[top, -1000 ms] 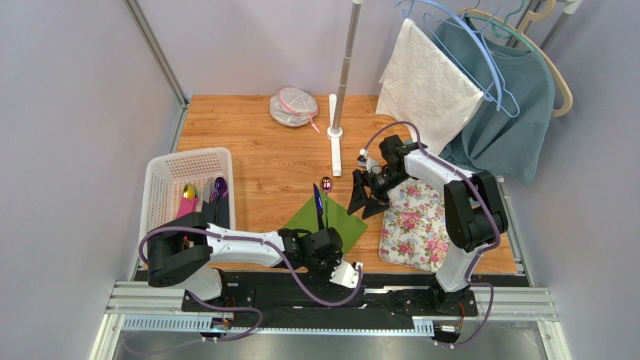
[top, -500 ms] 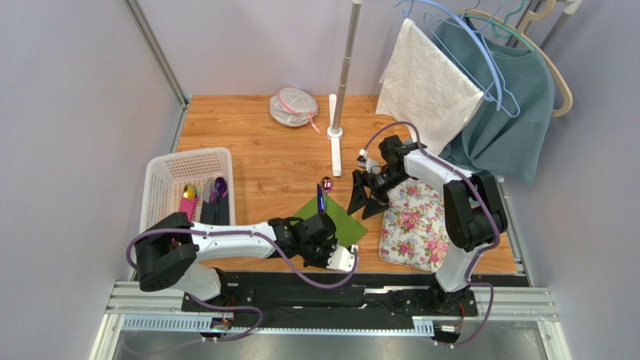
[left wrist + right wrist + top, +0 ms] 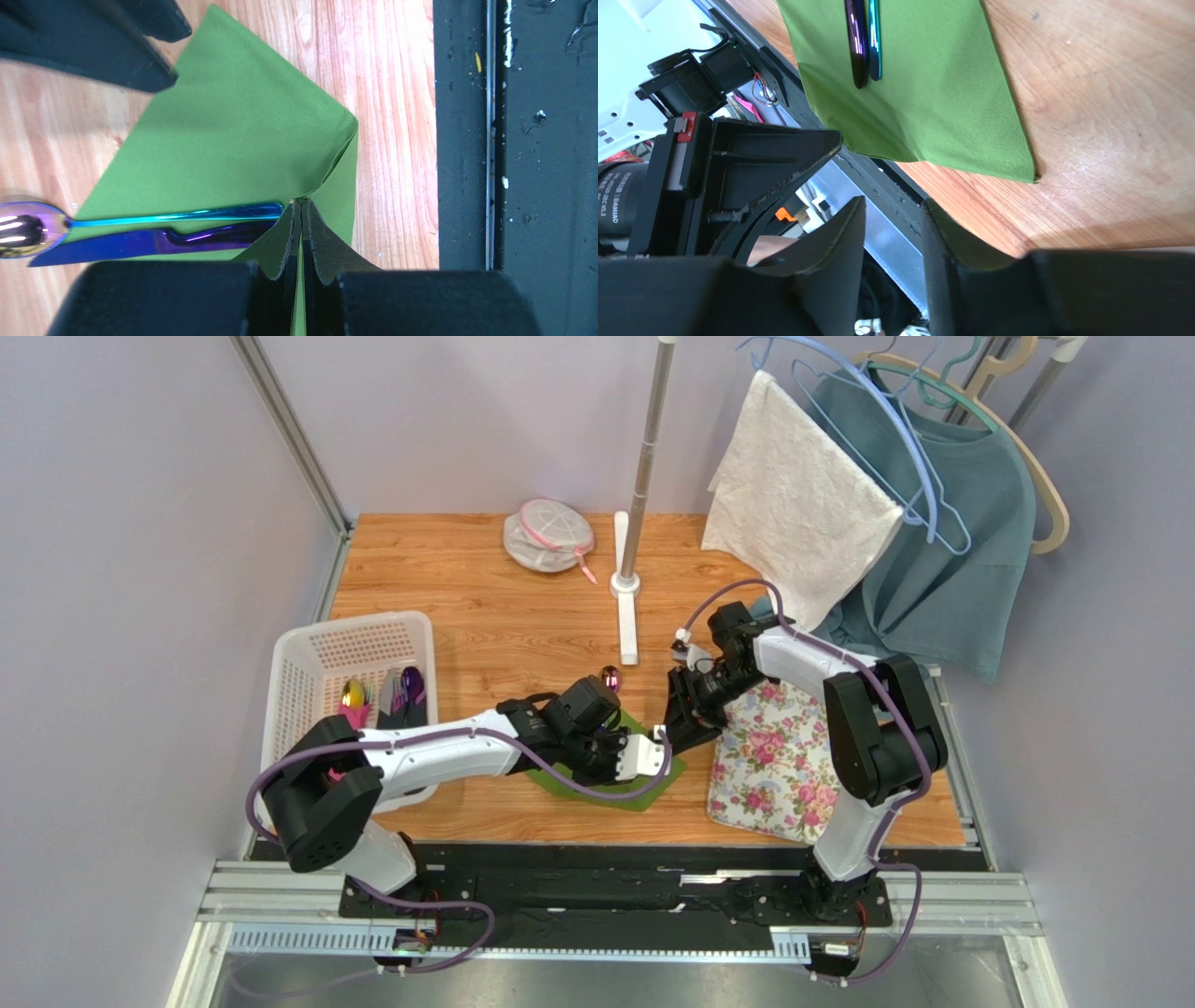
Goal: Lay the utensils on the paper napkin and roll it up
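Observation:
The green paper napkin (image 3: 238, 126) lies on the wood table with two utensils on it, a teal-handled spoon (image 3: 175, 213) and a blue-purple knife (image 3: 140, 241). My left gripper (image 3: 300, 203) is shut on the napkin's near corner and holds it lifted and creased beside the utensil handles. In the top view the left gripper (image 3: 629, 760) covers most of the napkin (image 3: 662, 781), and the spoon's glossy head (image 3: 609, 676) sticks out beyond it. My right gripper (image 3: 685, 714) is open and empty, low at the napkin's right corner (image 3: 927, 105); its fingers (image 3: 836, 238) stand apart.
A white basket (image 3: 302, 686) at the left holds more utensils. The floral mat (image 3: 772, 756) lies right of the napkin. A pole stand (image 3: 627, 588) and a mesh bag (image 3: 547, 532) stand behind. A white cloth (image 3: 793, 490) and a teal garment hang at back right.
My left gripper has moved away from the near edge, carrying the napkin's near corner up and over toward the utensils. My right gripper has come lower and closer to the napkin.

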Action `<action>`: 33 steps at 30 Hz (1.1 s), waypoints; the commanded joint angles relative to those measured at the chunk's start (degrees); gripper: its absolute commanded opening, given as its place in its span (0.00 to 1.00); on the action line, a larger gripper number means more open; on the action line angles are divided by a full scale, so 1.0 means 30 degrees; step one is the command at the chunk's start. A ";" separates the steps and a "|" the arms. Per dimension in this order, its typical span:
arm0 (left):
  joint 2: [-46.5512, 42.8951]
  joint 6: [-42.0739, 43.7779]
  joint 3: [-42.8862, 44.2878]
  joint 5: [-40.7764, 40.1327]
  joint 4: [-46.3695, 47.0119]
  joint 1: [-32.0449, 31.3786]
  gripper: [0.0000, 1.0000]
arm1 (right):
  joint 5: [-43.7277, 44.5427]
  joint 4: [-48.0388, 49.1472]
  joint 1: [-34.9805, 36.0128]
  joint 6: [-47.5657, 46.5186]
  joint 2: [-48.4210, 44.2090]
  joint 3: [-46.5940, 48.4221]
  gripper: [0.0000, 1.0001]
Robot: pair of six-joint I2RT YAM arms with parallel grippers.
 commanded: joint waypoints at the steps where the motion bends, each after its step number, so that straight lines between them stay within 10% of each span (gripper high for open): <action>1: 0.0798 -0.0173 0.0804 0.0986 0.0145 0.0783 0.05 | -0.0240 0.1255 -0.0086 0.1010 -0.0212 -0.0524 0.33; 33: 0.3319 -0.1550 0.2415 -0.0917 0.0732 0.2160 0.04 | -0.3229 0.6471 0.1261 0.5640 0.1047 -0.3369 0.08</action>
